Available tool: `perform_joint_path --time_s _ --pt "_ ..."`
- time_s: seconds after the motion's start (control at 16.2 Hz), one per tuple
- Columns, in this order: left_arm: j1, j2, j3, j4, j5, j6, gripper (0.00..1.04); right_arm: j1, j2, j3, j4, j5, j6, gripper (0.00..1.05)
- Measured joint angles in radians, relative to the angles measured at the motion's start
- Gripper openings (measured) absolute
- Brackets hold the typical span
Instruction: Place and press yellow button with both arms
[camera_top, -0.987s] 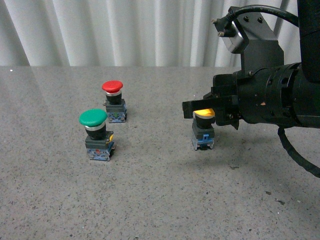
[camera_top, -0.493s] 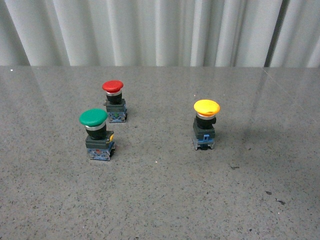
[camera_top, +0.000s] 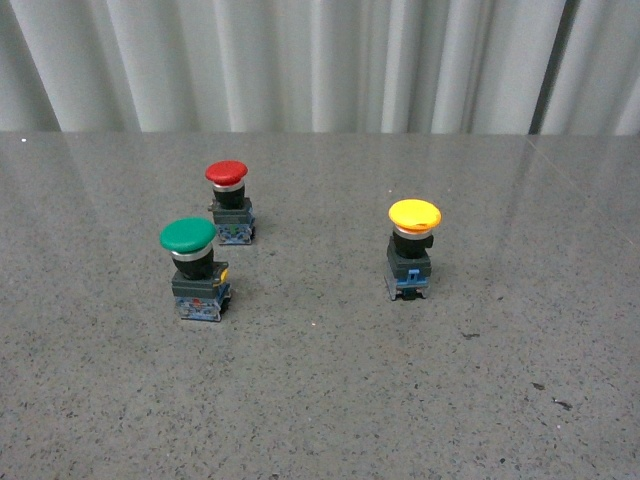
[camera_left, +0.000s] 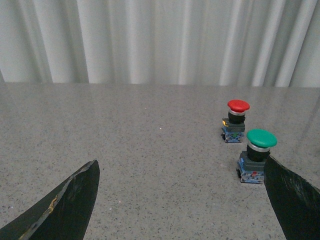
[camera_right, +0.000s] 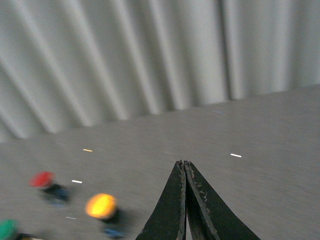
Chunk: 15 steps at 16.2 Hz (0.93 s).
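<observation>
The yellow button (camera_top: 413, 248) stands upright on the grey table, right of centre in the front view, with nothing touching it. It shows blurred in the right wrist view (camera_right: 101, 207). Neither arm shows in the front view. My left gripper (camera_left: 182, 200) is open and empty above bare table, with the green button just inside one finger (camera_left: 292, 197). My right gripper (camera_right: 183, 167) is shut and empty, raised and well apart from the yellow button.
A green button (camera_top: 194, 268) and a red button (camera_top: 228, 201) stand at the table's left; both show in the left wrist view, green (camera_left: 257, 155) and red (camera_left: 236, 120). White curtains (camera_top: 320, 60) hang behind the table.
Two seconds ago my right arm had its gripper at the yellow button's cap. It has since pulled out of the front view, leaving the button standing alone.
</observation>
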Motion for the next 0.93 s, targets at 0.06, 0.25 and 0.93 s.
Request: perform_joint_path --time_s 0.06,0.25,0.93 --pt "0.000 0.000 0.000 0.000 0.000 0.000 0.98 -0.081 -0.119 -0.072 -0.085 0.000 -0.097 0.02" --pt "0.000 0.000 0.000 0.000 0.000 0.000 0.98 -0.203 -0.430 -0.202 -0.214 -0.109 -0.212 0.02" --pt "0.000 0.000 0.000 0.000 0.000 0.000 0.98 -0.197 -0.782 -0.383 -0.374 -0.114 -0.239 0.02"
